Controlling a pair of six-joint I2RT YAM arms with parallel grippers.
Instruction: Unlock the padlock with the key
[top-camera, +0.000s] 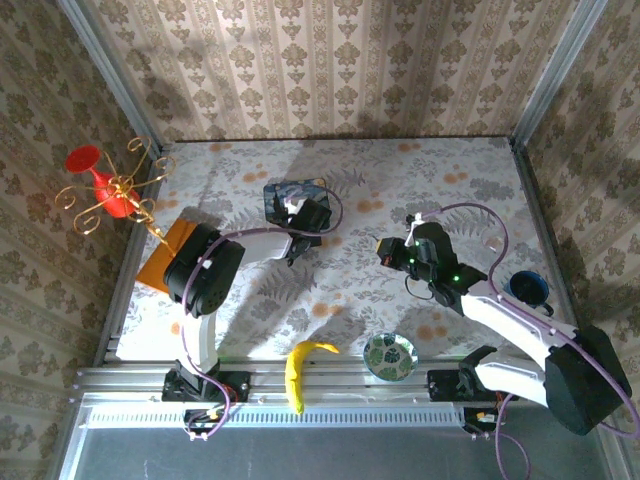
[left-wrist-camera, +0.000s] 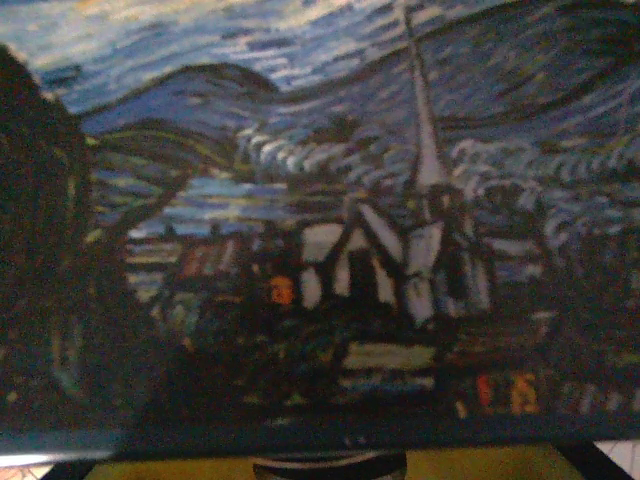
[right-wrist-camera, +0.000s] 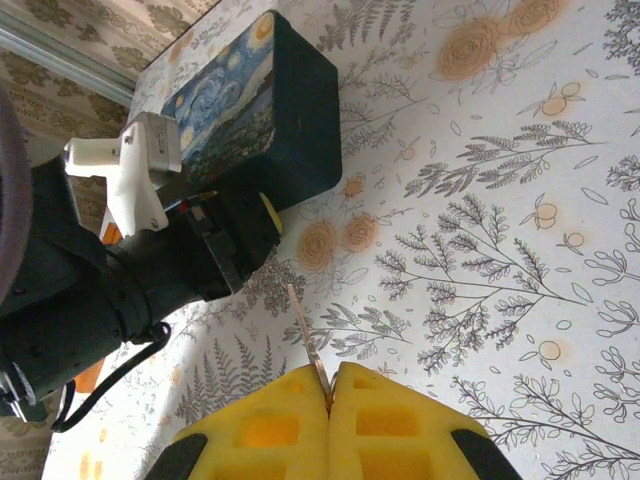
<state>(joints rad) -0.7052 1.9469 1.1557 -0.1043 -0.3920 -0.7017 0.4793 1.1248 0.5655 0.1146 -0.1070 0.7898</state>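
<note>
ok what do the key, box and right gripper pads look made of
Key: thin strip with a pale glint, likely metal. Box: smooth dark walls, painted-look starry lid, faint sheen; tin or coated card, cannot tell. Pads of the right gripper: matte yellow with moulded recesses, probably plastic or rubber.

Colour and pattern reference
Table (top-camera: 400, 180): white, grey ferns, orange blossoms. Box (right-wrist-camera: 225, 95): blue swirled night-sky painting, dark sides. Right gripper (right-wrist-camera: 330, 385): yellow pads. Key (right-wrist-camera: 303, 325): pale metal. Banana (top-camera: 295, 375): yellow. Vase (top-camera: 103, 188): red
</note>
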